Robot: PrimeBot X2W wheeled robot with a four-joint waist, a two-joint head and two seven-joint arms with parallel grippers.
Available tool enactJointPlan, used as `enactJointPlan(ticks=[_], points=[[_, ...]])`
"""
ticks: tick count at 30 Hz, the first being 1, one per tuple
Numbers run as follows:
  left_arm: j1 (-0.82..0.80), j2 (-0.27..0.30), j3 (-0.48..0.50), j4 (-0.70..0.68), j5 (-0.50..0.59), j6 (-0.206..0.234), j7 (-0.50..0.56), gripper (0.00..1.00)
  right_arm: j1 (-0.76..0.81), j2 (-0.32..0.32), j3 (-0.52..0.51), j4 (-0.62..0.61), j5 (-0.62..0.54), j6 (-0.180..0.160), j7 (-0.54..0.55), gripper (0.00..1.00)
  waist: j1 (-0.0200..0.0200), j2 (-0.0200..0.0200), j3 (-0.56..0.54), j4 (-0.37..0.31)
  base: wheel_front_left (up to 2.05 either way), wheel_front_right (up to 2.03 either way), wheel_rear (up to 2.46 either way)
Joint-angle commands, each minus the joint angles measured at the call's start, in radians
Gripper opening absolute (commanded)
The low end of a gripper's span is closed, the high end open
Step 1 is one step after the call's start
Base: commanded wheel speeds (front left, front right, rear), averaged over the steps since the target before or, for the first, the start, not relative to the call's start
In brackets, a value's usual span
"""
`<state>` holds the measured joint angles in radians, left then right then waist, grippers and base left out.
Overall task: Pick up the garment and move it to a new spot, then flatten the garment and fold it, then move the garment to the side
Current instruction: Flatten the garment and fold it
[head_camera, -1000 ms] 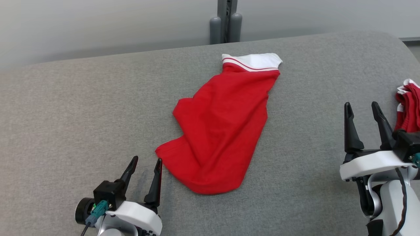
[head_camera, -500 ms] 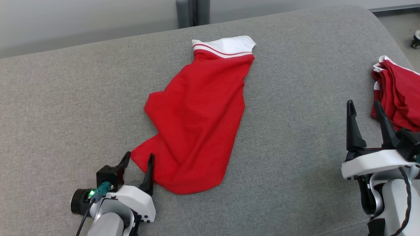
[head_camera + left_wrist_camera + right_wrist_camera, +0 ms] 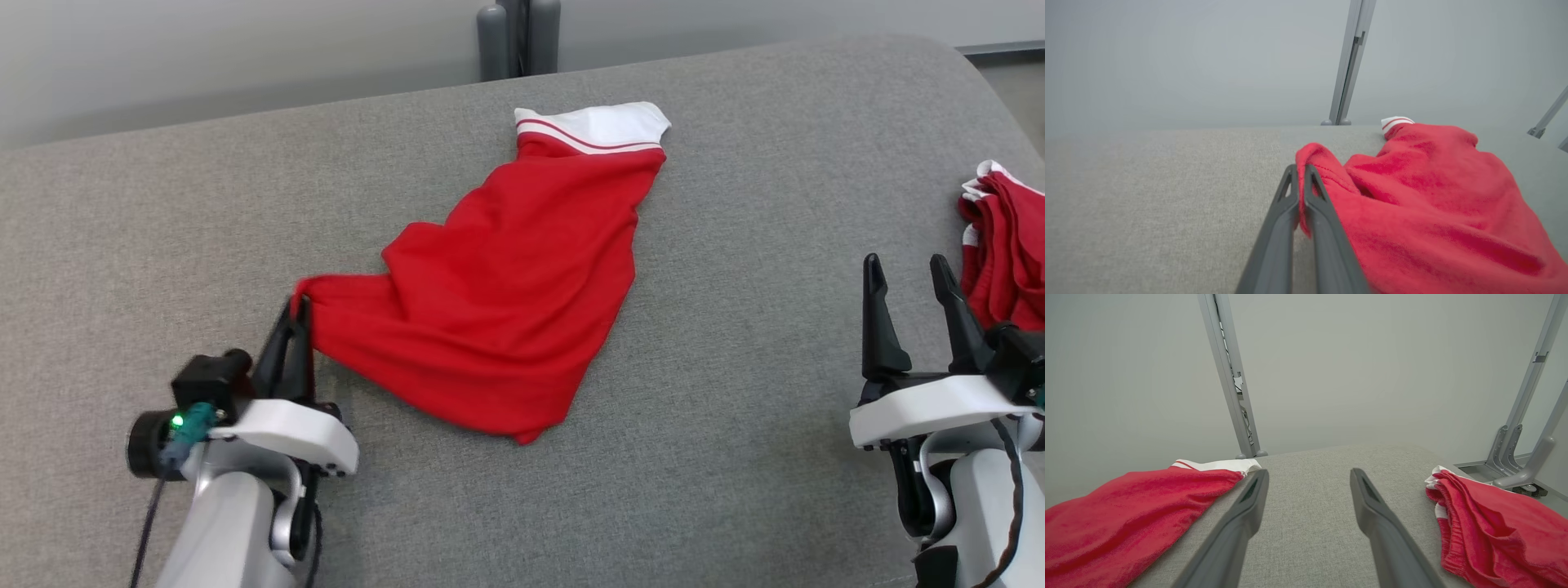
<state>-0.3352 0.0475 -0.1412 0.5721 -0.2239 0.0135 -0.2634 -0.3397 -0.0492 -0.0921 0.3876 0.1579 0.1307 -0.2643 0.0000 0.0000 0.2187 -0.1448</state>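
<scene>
Garment [image 3: 522, 302], soft red cloth, white-banded, rumpled on grey woven surface [image 3: 735, 425], corner pinched in closed left gripper [image 3: 295, 310], right gripper [image 3: 906, 265] wide, empty.

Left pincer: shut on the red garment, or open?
Shut on it. The left pincer has its two fingers pressed together with a corner of the red garment pinched between them, lifted off the grey surface.

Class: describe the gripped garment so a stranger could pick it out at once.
Start at the middle of the wide grey surface. The red garment lies spread there, a white striped band at its far end. Unlike the bunched red pile at the right edge, one of its corners is pinched in the left gripper.
</scene>
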Motion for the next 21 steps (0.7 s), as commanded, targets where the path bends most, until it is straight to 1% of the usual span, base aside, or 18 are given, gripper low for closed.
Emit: enactJointPlan(ticks=[1, 6, 11, 18, 19, 21], points=[[0.011, 0.007, 0.080, -0.097, 0.009, 0.024, -0.001, 0.00, 0.007, -0.004, -0.004, 0.006, 0.007, 0.000, 0.001, 1.00, 0.0000, 0.0000, -0.013, 0.017, 0.00, 0.00, 0.00], [0.047, 0.007, 0.211, -0.196, 0.036, 0.033, -0.001, 0.00, 0.013, -0.004, 0.002, 0.019, 0.008, 0.000, 0.001, 1.00, 0.0000, 0.0000, -0.028, 0.029, 0.00, 0.00, 0.00], [0.082, 0.006, 0.318, -0.200, 0.051, 0.038, -0.001, 0.00, 0.017, -0.004, 0.008, 0.027, 0.015, 0.000, 0.001, 1.00, 0.0000, 0.0000, -0.035, 0.032, 0.00, 0.00, 0.00], [0.103, 0.006, 0.407, -0.184, 0.045, 0.088, -0.001, 0.00, 0.021, -0.004, 0.010, 0.031, 0.009, 0.000, 0.001, 1.00, 0.0000, 0.0000, -0.031, 0.033, 0.00, 0.00, 0.00], [0.103, 0.006, 0.407, -0.184, 0.045, 0.088, -0.001, 0.00, 0.021, -0.004, 0.010, 0.031, 0.009, 0.000, 0.001, 1.00, 0.0000, 0.0000, -0.031, 0.033, 0.00, 0.00, 0.00], [0.103, 0.006, 0.433, -0.171, 0.041, 0.108, -0.001, 0.00, 0.022, -0.004, 0.012, 0.030, 0.008, 0.000, 0.001, 1.00, 0.0000, 0.0000, -0.028, 0.032, 0.00, 0.00, 0.00]])
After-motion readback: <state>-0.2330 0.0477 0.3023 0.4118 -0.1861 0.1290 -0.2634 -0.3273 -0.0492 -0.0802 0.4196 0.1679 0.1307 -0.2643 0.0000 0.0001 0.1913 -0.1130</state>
